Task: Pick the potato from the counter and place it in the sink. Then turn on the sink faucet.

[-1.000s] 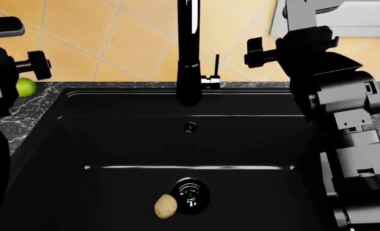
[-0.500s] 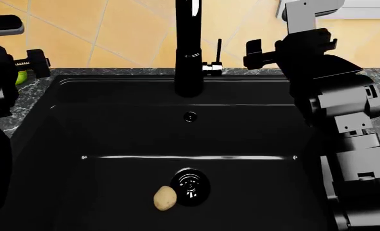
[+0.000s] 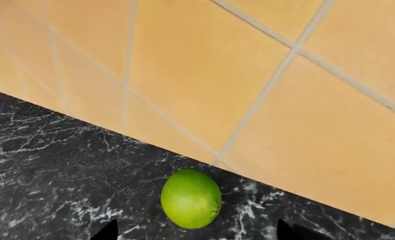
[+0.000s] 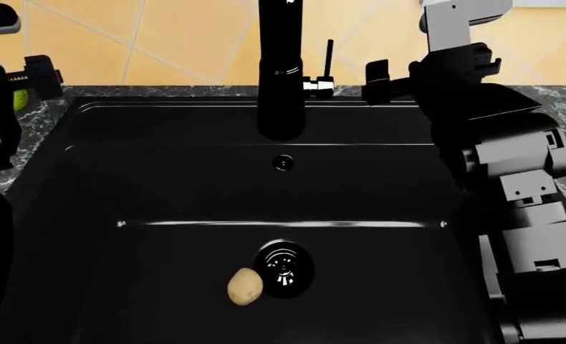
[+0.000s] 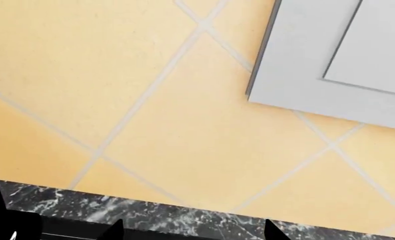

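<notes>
Both tools were up near the tiled wall, and I could not tell how wide the left tool (image 3: 194,235) or right tool (image 5: 191,232) stood. The left one had a green lime (image 3: 191,198) in front of it on the desk (image 3: 44,170). The potato (image 4: 246,286) lay in the black sink (image 4: 168,186), just beside the drain (image 4: 283,268), with the faucet (image 4: 281,72) standing behind.

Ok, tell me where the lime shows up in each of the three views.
Head view: lime is a green sliver at the far left edge, mostly hidden behind the left arm, on the counter.
Left wrist view: lime in full, low centre.
Right wrist view: not in it.
Shared landmark: the veined counter meeting the tan tile wall.
</notes>
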